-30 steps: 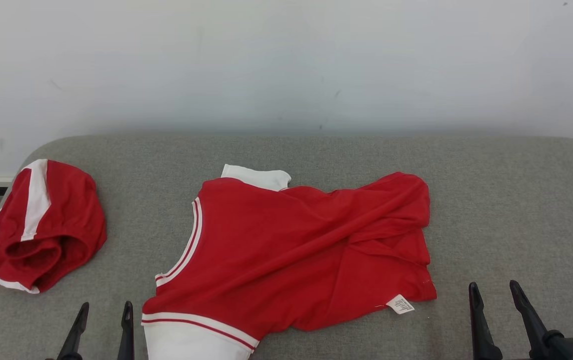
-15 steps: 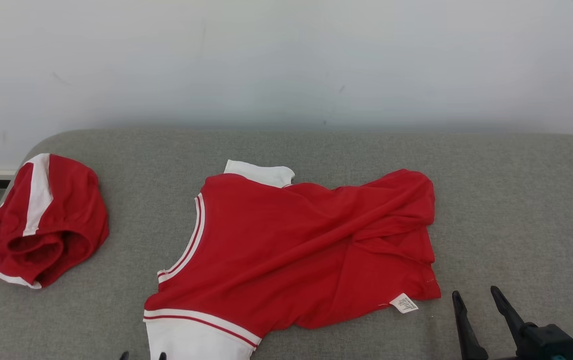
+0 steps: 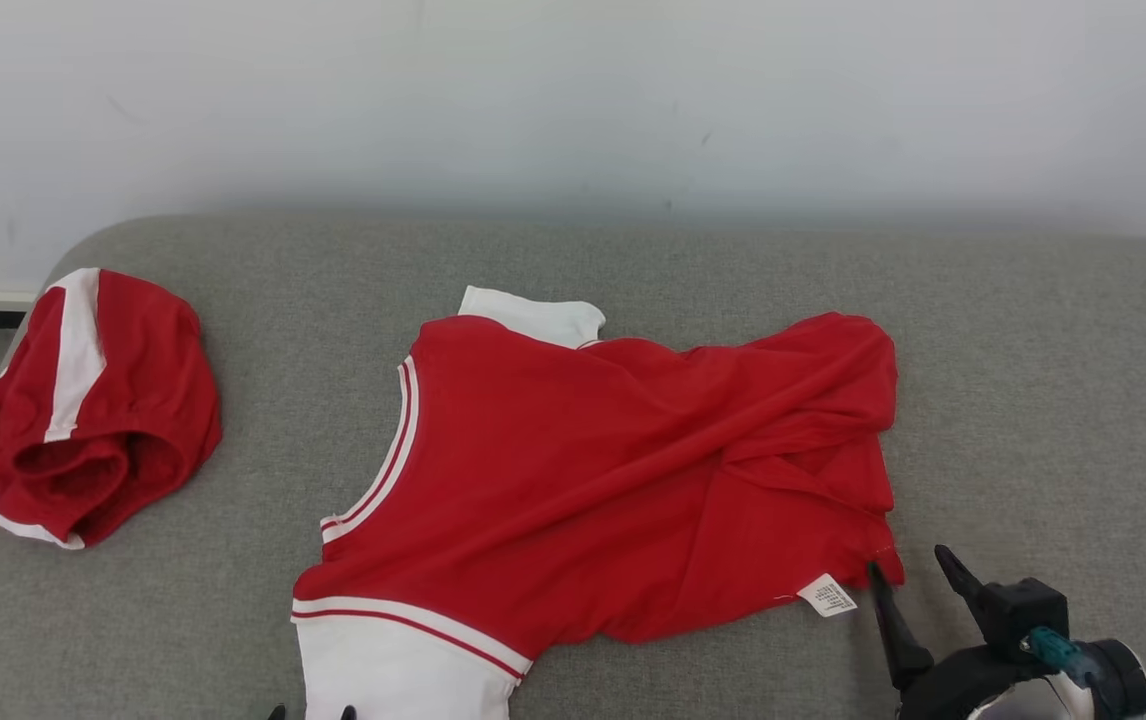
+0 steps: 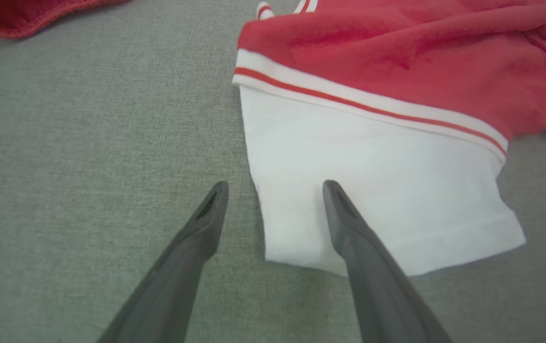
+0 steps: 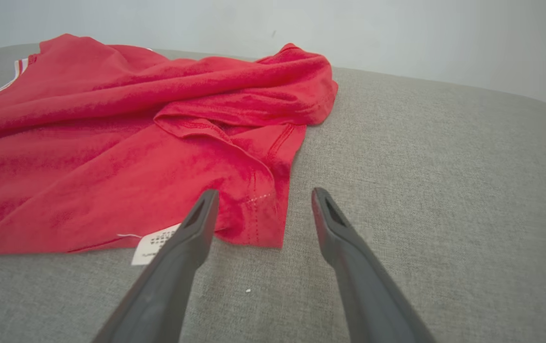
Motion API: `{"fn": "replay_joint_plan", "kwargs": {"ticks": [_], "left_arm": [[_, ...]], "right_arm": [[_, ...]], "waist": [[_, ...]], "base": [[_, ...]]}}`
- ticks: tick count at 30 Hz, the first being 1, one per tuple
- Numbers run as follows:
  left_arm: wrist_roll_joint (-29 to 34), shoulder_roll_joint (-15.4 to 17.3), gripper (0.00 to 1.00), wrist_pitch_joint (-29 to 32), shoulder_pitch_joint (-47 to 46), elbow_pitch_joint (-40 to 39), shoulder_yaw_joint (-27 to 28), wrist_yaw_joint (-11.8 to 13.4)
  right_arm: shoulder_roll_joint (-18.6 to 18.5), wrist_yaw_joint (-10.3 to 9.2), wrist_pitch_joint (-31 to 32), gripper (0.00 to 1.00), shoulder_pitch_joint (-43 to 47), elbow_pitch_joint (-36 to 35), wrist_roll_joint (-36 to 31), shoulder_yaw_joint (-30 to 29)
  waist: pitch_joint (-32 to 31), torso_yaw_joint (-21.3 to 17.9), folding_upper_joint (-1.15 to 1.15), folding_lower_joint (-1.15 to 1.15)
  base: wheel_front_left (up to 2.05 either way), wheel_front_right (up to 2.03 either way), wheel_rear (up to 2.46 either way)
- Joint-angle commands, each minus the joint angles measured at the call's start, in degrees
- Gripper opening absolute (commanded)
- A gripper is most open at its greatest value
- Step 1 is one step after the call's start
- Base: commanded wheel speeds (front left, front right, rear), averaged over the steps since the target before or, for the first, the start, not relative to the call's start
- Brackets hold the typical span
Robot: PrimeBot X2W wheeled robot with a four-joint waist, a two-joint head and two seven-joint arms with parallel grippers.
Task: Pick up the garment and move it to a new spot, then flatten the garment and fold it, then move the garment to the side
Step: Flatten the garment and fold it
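Lying rumpled across the middle of the grey worktop, the red garment has its white sleeve at the near left and its hem at the right. The left gripper is spread wide and holds nothing. It straddles the sleeve's left edge near the cuff, one finger over white cloth and the other over bare worktop. The right gripper is also wide open and empty at the garment's near right corner. Its left finger is by the white care label, its right finger over bare worktop just beyond the hem. Another red-and-white garment lies bunched at the far left edge.
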Motion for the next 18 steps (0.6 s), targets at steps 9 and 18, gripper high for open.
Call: {"fn": "replay_joint_plan", "kwargs": {"ticks": [9, 18], "left_arm": [[-4.32, 0.35, 1.00, -0.19, -3.35, 3.60, -4.15, 0.11], [-11.58, 1.39, 0.00, -0.19, -4.16, 3.30, -9.63, 0.11]], "right_arm": [[-0.71, 0.06, -2.70, 1.00, -8.53, 12.82, 3.31, 5.74], [-1.07, 0.06, -4.48, 0.00, -11.06, 18.05, 7.57, 9.61]], "waist": [[1.24, 0.56, -0.01, 0.00], [0.73, 1.05, -0.01, 0.00]], "base": [[0.00, 0.00, 0.00], [0.00, 0.00, 0.00]]}}
